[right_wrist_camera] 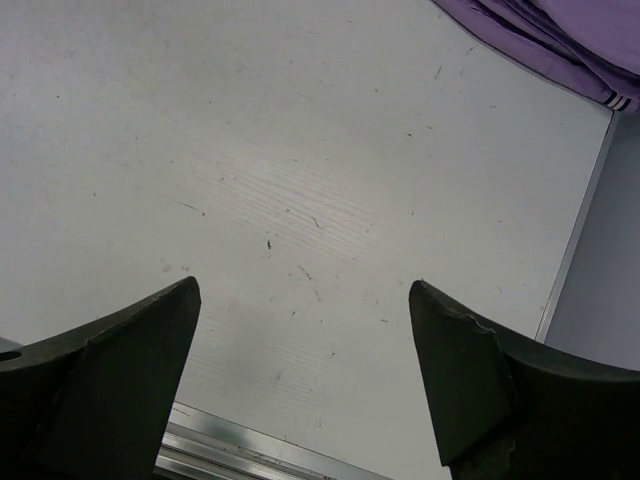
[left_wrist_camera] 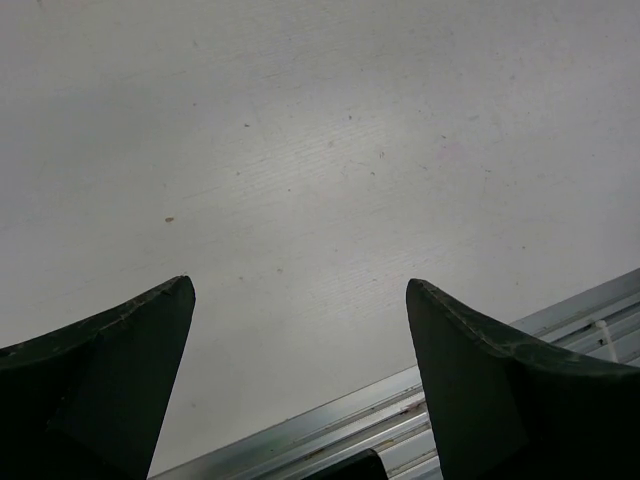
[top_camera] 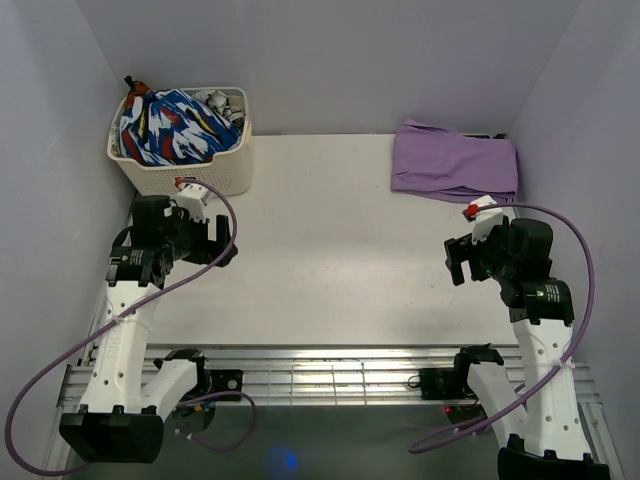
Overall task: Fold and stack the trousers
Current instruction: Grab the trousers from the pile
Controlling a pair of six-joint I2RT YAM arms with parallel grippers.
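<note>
The trousers [top_camera: 172, 127], bright blue with white, red and black streaks, lie bunched in a white basket [top_camera: 200, 175] at the table's back left. My left gripper [top_camera: 222, 248] hangs open and empty over the white table just in front of the basket; in the left wrist view [left_wrist_camera: 300, 290] only bare table shows between its fingers. My right gripper [top_camera: 455, 262] is open and empty over the table's right side, and in the right wrist view [right_wrist_camera: 305, 290] nothing lies between its fingers.
A folded lilac-purple garment [top_camera: 455, 160] lies at the back right, its edge showing in the right wrist view [right_wrist_camera: 560, 35]. A metal rail [top_camera: 330, 375] runs along the near table edge. Lilac walls close in the left, back and right sides.
</note>
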